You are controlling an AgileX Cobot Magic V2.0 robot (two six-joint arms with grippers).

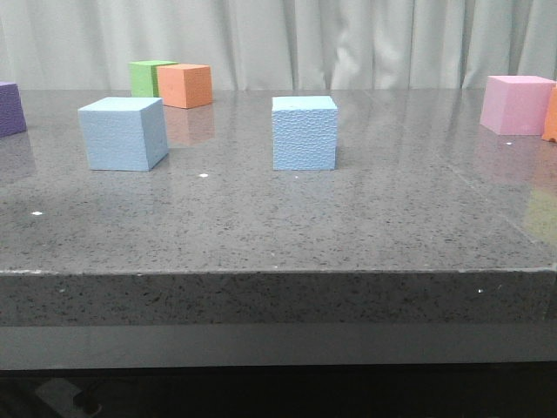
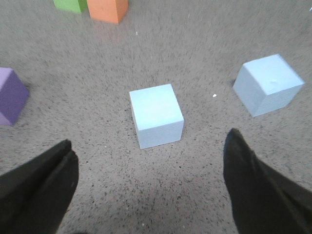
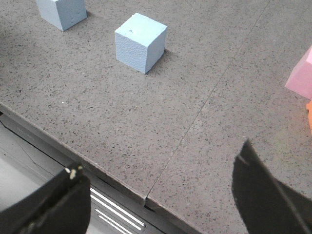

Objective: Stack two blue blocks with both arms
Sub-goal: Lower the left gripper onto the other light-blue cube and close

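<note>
A: Where do the two blue blocks sit?

B: Both rest on the grey speckled surface [image 1: 278,226], well apart. The left blue block [image 1: 123,132] stands toward the robot's left; the centre blue block [image 1: 304,132] stands near the middle. Neither is on top of the other.

A: And the grippers?

B: The left gripper [image 2: 151,180] hangs above the surface with its dark fingers spread wide, holding nothing; the left blue block lies just ahead of the gap between them, apart from both. The right gripper [image 3: 161,195] is also wide open and empty, hovering over the surface's near edge, with the centre blue block well ahead of it.

A: Anything else around?

B: A purple cube [image 1: 10,108] at the far left, a green cube [image 1: 148,77] touching an orange cube [image 1: 185,85] behind, and a pink cube [image 1: 517,104] at the right.
</note>
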